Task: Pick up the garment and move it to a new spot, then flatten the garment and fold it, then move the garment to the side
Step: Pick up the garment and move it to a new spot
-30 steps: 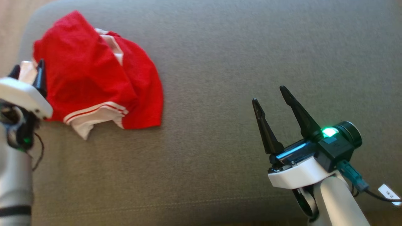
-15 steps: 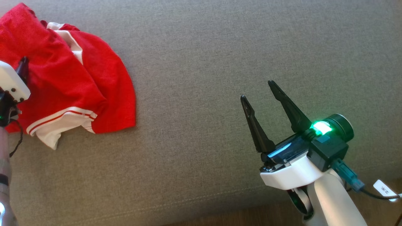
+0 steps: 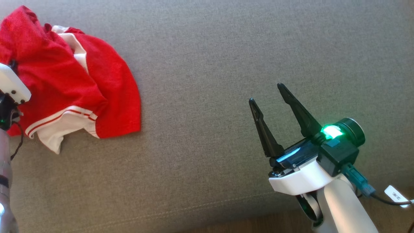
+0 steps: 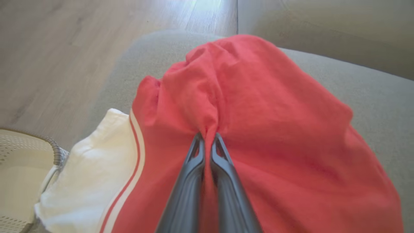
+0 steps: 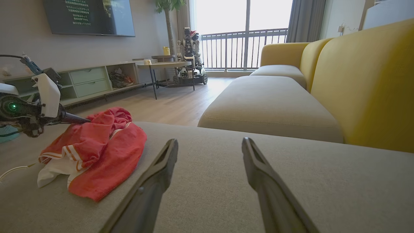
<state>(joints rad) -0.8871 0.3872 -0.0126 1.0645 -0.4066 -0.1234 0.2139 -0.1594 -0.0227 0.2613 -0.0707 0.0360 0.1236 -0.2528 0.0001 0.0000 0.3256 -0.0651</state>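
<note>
While left end effector [image 4: 208, 136] pinches red garment [image 4: 275, 113] fold, right end effector [image 3: 266, 94] stands wide open, empty.

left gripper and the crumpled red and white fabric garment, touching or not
Touching: the left wrist view shows the left gripper shut on a puckered fold of the red garment.

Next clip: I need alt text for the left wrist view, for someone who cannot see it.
The left hand, its two dark fingers closed together, pinches a fold of the crumpled red garment lying on a grey cushion. Its white, red-striped part sits at lower left beside a pale perforated basket, with wooden floor beyond.
</note>
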